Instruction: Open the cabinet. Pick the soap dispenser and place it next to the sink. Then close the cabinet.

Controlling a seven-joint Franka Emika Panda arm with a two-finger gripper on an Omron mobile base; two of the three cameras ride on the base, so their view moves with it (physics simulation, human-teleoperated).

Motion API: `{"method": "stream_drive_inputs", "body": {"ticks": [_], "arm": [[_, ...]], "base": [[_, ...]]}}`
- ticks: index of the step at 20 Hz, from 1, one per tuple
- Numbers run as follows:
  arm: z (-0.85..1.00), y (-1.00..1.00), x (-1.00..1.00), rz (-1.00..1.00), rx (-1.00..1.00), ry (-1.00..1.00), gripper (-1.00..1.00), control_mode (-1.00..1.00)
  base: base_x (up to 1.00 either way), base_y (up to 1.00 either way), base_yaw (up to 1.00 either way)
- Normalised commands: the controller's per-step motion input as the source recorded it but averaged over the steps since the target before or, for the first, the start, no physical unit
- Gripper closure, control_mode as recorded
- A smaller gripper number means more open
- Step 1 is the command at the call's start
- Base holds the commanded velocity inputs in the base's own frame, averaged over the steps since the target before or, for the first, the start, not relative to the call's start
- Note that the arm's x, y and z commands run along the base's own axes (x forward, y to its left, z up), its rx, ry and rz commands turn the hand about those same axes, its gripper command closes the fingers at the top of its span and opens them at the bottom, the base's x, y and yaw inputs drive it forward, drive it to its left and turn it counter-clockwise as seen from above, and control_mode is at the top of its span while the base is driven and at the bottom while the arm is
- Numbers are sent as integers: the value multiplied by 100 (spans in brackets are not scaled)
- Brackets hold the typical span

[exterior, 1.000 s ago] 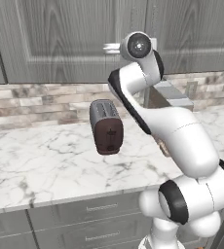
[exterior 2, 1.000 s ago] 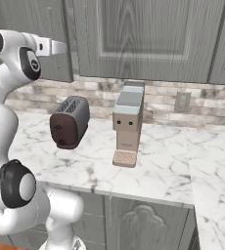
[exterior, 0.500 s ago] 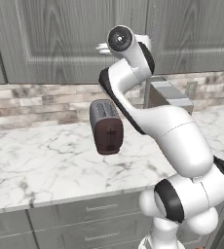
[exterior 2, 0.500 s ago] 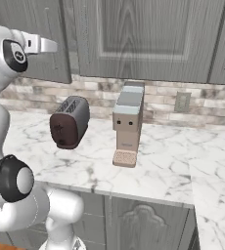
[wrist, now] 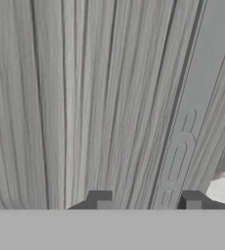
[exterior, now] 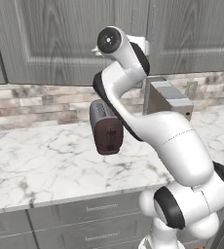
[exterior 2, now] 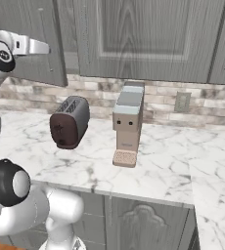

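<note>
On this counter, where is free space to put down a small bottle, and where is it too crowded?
The marble counter is bare right of the coffee machine, toward the corner below the wall outlet. Another free patch lies left of the toaster, along the brick backsplash. Between toaster and coffee machine the gap is narrow, and the arm crosses it in the left base view.

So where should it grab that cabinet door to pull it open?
The slim vertical handle, approached straight from the front, straddling it sideways: it stands proud of the flat door, which offers nothing else to pinch.
</note>
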Motion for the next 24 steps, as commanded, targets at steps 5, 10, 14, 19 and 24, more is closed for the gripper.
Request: {"method": "stream_drive_inputs", "body": {"ticks": [5, 10, 14, 19, 24], "arm": [[12, 56, -45, -7, -1, 0, 100, -100], [15, 59, -41, -9, -2, 0, 100, -100], [14, 62, -41, -11, -4, 0, 100, -100], [11, 66, -41, -10, -5, 0, 100, -100], [9, 67, -41, -10, -6, -1, 100, -100]], "base": [[0, 0, 0], [0, 0, 0], [0, 0, 0], [0, 0, 0], [0, 0, 0]]}}
